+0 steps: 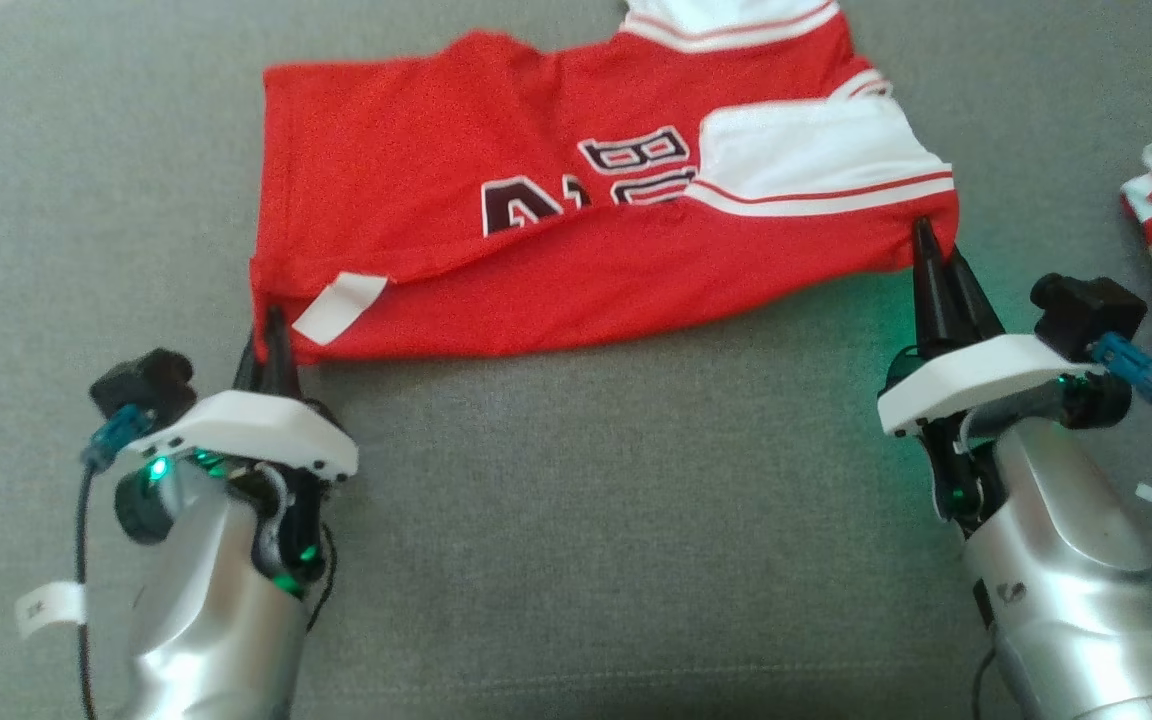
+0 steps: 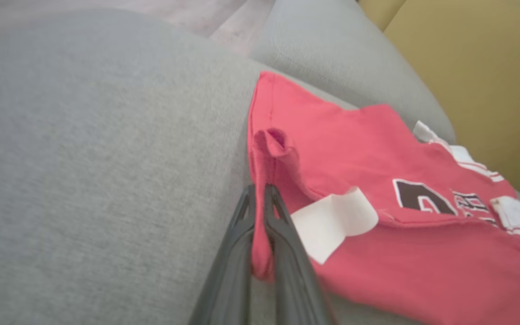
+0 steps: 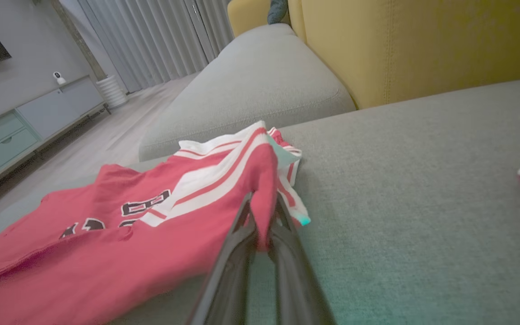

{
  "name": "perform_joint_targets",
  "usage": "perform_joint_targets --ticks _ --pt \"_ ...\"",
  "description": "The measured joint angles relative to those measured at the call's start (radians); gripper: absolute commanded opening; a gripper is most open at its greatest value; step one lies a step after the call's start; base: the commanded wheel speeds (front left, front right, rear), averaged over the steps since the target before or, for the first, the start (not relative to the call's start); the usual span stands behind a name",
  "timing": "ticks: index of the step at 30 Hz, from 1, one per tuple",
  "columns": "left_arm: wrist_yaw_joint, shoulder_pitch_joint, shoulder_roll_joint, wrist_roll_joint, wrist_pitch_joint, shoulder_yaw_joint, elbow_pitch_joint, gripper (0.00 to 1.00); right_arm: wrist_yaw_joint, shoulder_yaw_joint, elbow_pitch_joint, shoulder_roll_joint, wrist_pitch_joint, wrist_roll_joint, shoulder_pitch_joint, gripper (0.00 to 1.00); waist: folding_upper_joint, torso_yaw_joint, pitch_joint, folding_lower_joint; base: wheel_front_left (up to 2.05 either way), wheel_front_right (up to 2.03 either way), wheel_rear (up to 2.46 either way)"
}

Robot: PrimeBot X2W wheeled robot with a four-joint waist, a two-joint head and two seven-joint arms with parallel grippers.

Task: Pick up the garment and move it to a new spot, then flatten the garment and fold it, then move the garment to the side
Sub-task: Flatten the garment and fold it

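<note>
grey sofa cushion point(image 1: 576, 560) lay under a red jersey point(image 1: 416, 170); left gripper point(image 1: 271, 322) was clamped on its near left corner, right gripper point(image 1: 939, 247) on the near right corner.

Red-and-white lettered garment point(image 1: 576, 200), partly folded, flat on grey cushion point(image 1: 576, 520)
</note>
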Motion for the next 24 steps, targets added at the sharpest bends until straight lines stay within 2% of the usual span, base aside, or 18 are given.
perform_joint_targets --ticks 6,12,18,19,20,22,24 --pt "-0.009 0.049 0.000 0.032 0.000 0.046 0.021 0.00 0.000 -0.002 0.035 0.002 0.000 0.062 0.026 0.00 0.0000 -0.002 -0.117 -0.0001 0.00 0.00 0.00" --pt "-0.008 0.182 0.000 0.039 0.001 0.064 0.081 0.00 0.000 0.035 0.061 0.013 0.009 0.117 0.182 0.00 0.0000 -0.014 -0.223 -0.0001 0.00 0.00 0.00" --pt "0.000 0.274 0.001 0.010 0.001 0.038 0.097 0.00 0.000 0.058 0.052 0.011 0.033 0.143 0.291 0.01 0.0000 -0.034 -0.246 -0.0001 0.00 0.00 0.00" --pt "0.003 0.283 0.000 0.008 0.001 0.032 0.096 0.34 0.000 0.059 0.050 0.008 0.038 0.146 0.302 0.49 0.0000 -0.035 -0.241 -0.0001 0.00 0.00 0.00" --pt "0.013 0.288 0.001 0.009 0.001 0.027 0.090 1.00 0.000 0.059 0.046 0.004 0.039 0.147 0.309 1.00 0.0001 -0.035 -0.235 -0.0001 0.00 0.00 0.00" --pt "0.036 0.283 0.003 0.028 0.001 0.010 0.062 1.00 0.000 0.053 0.023 -0.004 0.042 0.147 0.303 1.00 0.0000 -0.034 -0.212 -0.0001 0.00 0.00 0.00" --pt "0.036 0.261 0.004 0.059 0.001 0.004 0.057 1.00 0.000 0.049 0.010 -0.015 0.041 0.130 0.278 1.00 0.0000 -0.030 -0.194 -0.0001 0.00 0.00 0.00"
